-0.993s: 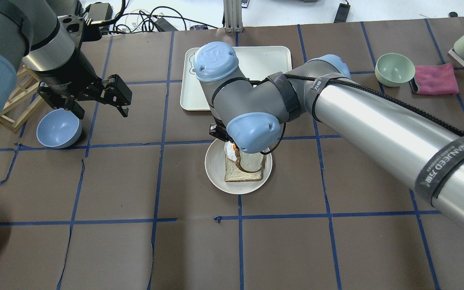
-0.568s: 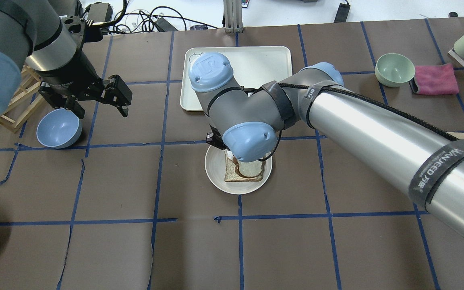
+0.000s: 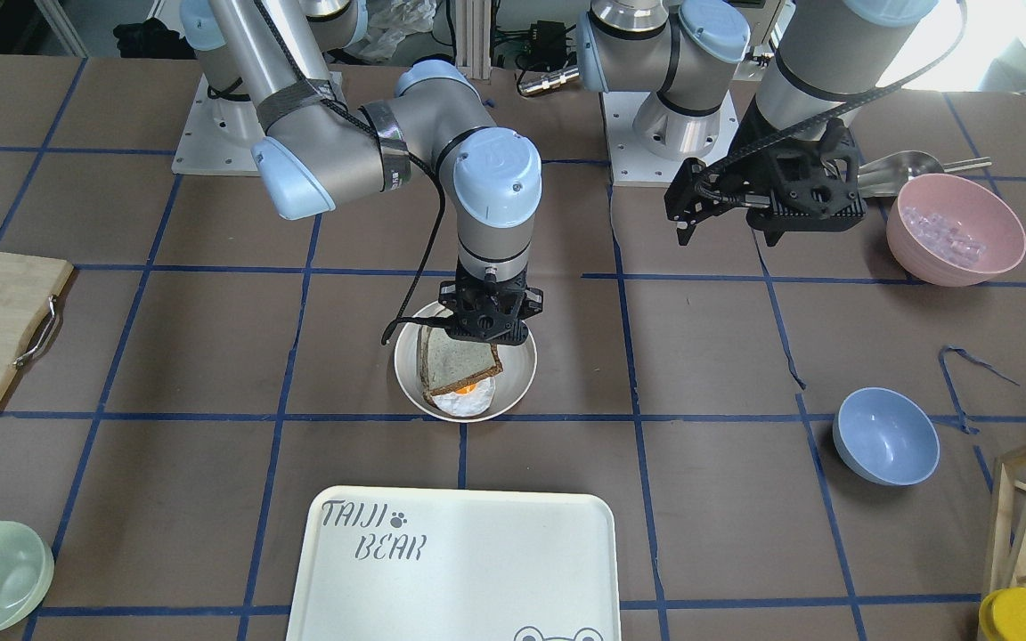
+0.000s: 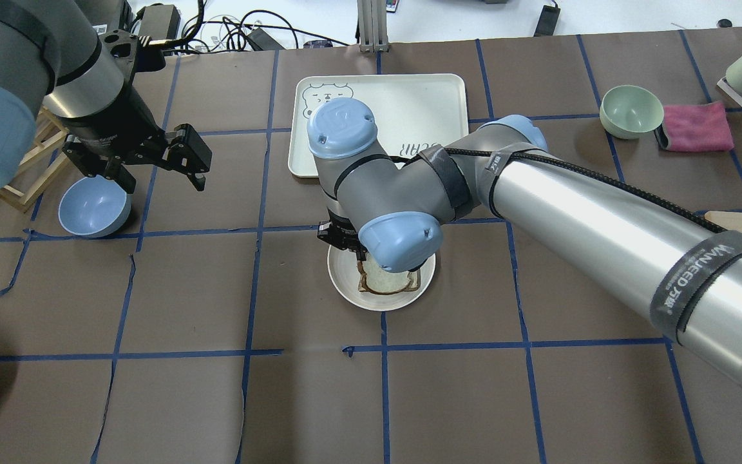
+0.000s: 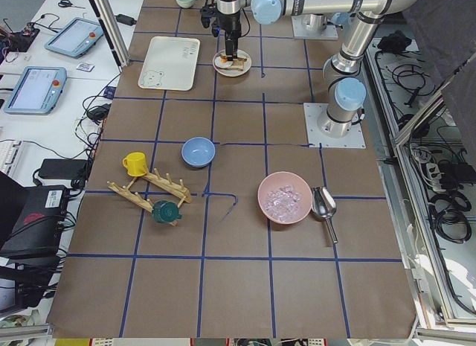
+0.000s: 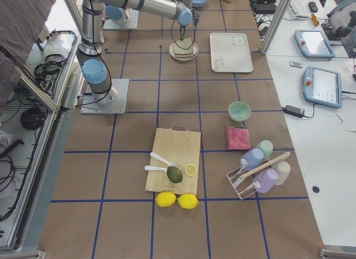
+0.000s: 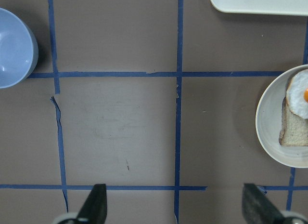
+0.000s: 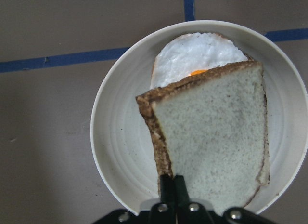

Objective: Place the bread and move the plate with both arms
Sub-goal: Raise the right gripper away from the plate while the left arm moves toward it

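While my right arm (image 4: 577, 212) is reaching across to mid-table, the left gripper (image 7: 175, 207) is hanging spread wide over bare paper, right of the blue bowl (image 4: 94, 206). The plate (image 3: 522, 369) is sitting near the tray (image 4: 435, 96). Right gripper (image 8: 172, 183) is pinching the bread (image 8: 211, 137), tilting it over the fried egg (image 8: 197, 55) inside the plate.

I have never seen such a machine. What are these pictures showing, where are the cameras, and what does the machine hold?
These are two robot arms at a table. Some pictures come from fixed cameras above, opposite and beside the table; two come from cameras on the wrists. The right hand is shut on the bread, holding its edge over a fried egg in the plate. The left hand is open, holding nothing. A tray and a blue bowl lie nearby.
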`<state>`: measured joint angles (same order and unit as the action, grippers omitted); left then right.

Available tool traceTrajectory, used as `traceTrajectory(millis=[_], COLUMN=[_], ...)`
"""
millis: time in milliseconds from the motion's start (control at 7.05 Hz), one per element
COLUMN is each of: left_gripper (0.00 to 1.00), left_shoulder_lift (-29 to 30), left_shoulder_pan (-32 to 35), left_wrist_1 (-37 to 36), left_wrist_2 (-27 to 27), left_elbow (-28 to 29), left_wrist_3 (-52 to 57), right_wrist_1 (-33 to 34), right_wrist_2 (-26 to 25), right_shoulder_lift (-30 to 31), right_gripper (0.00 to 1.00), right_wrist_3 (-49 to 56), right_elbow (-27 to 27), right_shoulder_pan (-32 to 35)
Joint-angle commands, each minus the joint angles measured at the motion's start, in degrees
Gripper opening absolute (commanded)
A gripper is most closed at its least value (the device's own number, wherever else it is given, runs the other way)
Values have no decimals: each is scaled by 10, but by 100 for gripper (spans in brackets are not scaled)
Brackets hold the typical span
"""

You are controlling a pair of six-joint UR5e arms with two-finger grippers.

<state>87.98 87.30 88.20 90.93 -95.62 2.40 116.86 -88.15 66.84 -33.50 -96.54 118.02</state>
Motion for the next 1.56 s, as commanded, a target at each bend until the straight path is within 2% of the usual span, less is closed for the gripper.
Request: traceTrajectory(millis=[0, 142, 426, 568, 851, 1277, 1419], left_gripper=[100, 100, 100, 100, 100, 100, 100], left_shoulder_lift=[2, 3, 6, 7, 9, 17, 24], left_shoulder_pan=[-1, -1, -1, -1, -1, 0, 7], left_wrist_1=[0, 0, 0, -1, -1, -3, -38], left_wrist_2=[0, -1, -1, -1, -2, -9, -10], left_elbow=[-1, -1, -1, -1, -1, -20, -31], left_wrist_3=[-3, -6, -4, -3, -6, -6, -12], right_wrist_1=[35, 40, 51, 53, 32, -110, -158], right_wrist_2=[-4, -8, -31, -46, -47, -43, -47], right_shoulder_lift=[-1, -1, -1, 3, 38, 121, 163], right_gripper=[6, 11, 44, 99, 100, 100, 100], right_wrist_3=[-5, -2, 1, 5, 23, 200, 242], right_elbow=[-3, -4, -9, -10, 2, 5, 8], right_shoulder_pan=[-2, -2, -2, -9, -33, -143, -173])
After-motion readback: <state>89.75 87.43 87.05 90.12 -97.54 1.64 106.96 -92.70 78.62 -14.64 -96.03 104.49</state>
